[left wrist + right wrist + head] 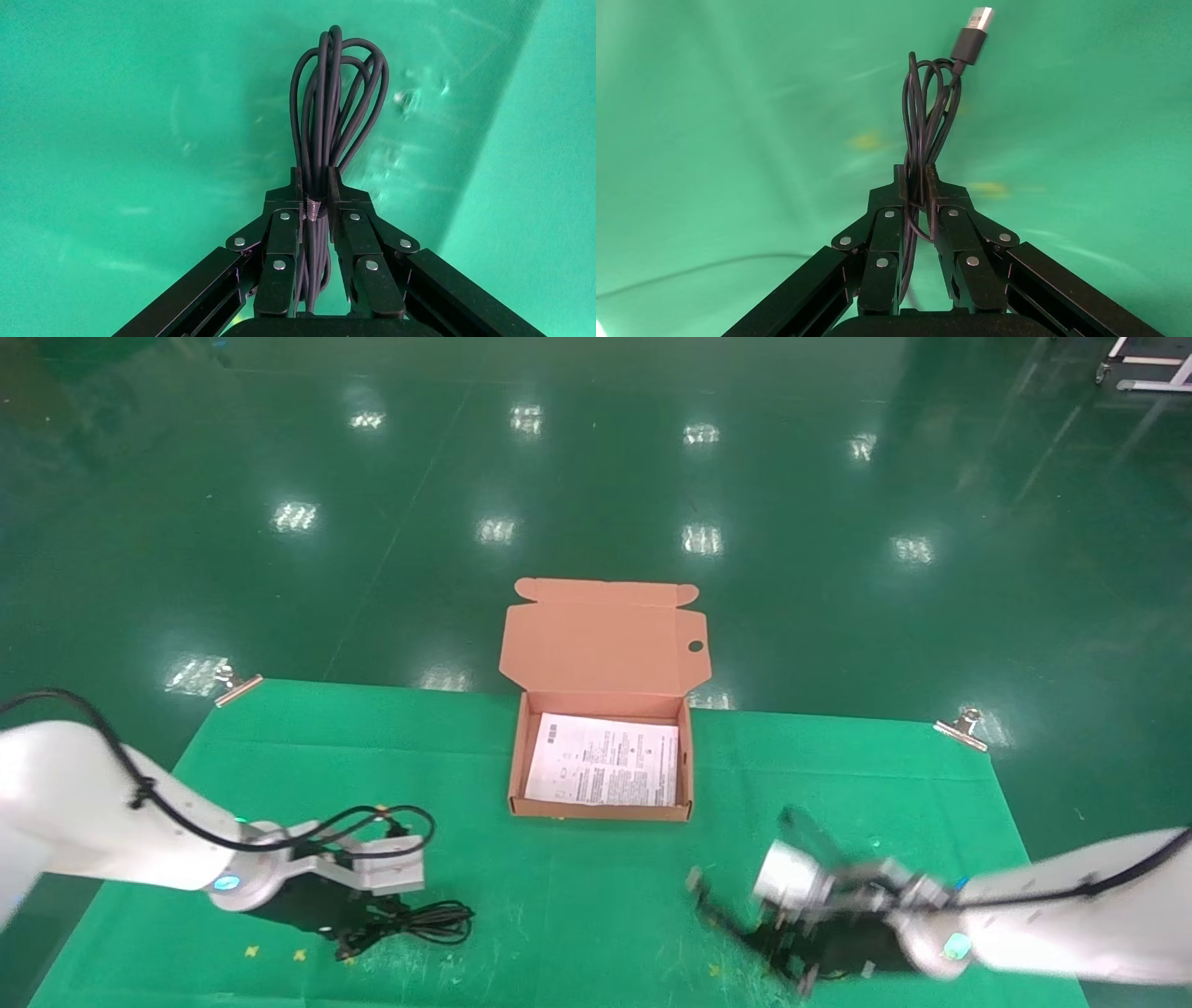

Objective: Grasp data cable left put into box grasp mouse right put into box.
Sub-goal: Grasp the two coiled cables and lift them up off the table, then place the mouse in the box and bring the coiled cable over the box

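The data cable (330, 105), a black bundle tied at the middle, is clamped between the fingers of my left gripper (315, 184). In the head view the left gripper (377, 919) is low over the near left of the mat, with the cable's loops (433, 922) sticking out. My right gripper (916, 179) is shut on the looped cord (926, 126) of the mouse, and its USB plug (975, 31) sticks out beyond the loops. The mouse body is hidden. In the head view the right gripper (745, 933) is near the front right. The salmon box (603, 810) stands open mid-table with a white sheet (605, 761) inside.
The box's lid (605, 635) stands up at the back, beyond the table's far edge. Metal clips (237, 684) (964, 727) hold the green mat at the far corners. A loose strand of cord (701, 270) runs across the mat behind my right gripper.
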Robot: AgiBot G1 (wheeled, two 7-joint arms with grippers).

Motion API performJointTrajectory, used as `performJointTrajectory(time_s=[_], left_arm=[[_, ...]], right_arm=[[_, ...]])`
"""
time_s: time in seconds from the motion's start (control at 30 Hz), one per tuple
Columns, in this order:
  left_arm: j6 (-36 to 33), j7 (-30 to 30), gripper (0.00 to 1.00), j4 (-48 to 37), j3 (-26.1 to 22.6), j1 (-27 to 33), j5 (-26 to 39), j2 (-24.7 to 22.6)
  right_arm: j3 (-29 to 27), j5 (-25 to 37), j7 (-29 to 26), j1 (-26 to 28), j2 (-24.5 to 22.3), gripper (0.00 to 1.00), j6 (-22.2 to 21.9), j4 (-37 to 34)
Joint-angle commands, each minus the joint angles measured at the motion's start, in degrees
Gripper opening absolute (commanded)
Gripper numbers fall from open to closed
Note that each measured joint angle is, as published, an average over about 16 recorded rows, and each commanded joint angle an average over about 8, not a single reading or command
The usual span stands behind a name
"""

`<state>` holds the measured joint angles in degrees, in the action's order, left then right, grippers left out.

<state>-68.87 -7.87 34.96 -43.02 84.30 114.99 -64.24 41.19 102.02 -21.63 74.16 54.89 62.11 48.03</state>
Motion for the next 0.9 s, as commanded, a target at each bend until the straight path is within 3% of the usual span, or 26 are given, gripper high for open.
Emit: performJointTrajectory(time_s=[0.03,0.27,0.43,0.67,0.9], left_arm=[[-0.4,0.4,0.0,0.4,0.3,0.2,-0.5,0.6],[1.2,-0.5,0.0,7.7,1.4,3.5,0.7,4.0],[4.7,-1.9,0.0,14.7,2.6,6.3,2.3,5.0],[9.9,-3.2,0.0,20.3,4.0,9.9,4.3,3.5],[14.7,-3.1,0.0,20.8,4.3,13.2,6.9,0.3]], right_arm=[[-1.0,-0.9,-0.8,0.4,-1.2,0.0,-0.3,0.9],[-5.0,-1.8,-7.0,2.5,-8.9,0.0,-2.5,9.4],[-7.4,-1.8,-10.2,6.0,-10.7,0.0,-4.6,14.4],[-9.2,-2.9,-10.0,12.9,-5.6,0.0,-7.3,15.1],[-9.7,-5.2,-3.1,20.4,3.8,0.0,-9.7,6.9]])
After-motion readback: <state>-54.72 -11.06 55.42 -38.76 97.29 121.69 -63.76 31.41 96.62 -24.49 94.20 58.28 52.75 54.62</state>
